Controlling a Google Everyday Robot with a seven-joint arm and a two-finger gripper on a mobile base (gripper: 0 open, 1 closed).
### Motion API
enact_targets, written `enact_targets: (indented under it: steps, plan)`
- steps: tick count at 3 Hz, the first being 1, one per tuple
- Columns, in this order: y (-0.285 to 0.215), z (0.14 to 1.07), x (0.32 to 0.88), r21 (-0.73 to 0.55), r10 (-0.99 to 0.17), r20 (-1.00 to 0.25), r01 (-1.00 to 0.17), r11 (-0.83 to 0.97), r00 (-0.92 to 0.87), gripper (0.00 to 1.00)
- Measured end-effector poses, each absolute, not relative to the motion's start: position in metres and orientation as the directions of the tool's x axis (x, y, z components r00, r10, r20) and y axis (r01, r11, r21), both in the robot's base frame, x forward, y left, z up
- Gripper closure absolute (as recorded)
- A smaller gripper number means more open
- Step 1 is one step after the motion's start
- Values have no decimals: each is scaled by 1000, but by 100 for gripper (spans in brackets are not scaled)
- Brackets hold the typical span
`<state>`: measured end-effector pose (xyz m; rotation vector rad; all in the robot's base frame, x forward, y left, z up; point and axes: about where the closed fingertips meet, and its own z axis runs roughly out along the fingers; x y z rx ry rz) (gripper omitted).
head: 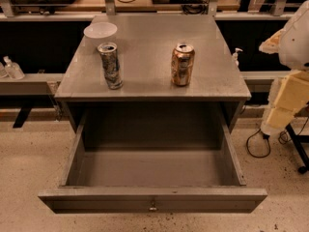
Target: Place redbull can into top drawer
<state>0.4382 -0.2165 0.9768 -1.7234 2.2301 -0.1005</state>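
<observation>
The redbull can (110,65), slim, silver and blue, stands upright on the left part of the grey cabinet top (149,42). The top drawer (152,198) is pulled wide open below it and nothing lies inside; a small metal knob (153,207) sits at the middle of its front panel. My gripper (279,111) hangs at the right edge of the view, beside the cabinet's right side, well away from the can and holding nothing.
A wider gold can (182,64) stands upright on the right part of the cabinet top. A white bowl (100,31) sits behind the redbull can. A black cable (256,146) and a stand leg (297,149) lie on the floor at right.
</observation>
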Motion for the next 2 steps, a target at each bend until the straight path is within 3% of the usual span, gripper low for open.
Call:
enact_targets:
  steps: [2]
  plan:
    - [-208,975,457,-269,-947,-253,-926,265,-198,0]
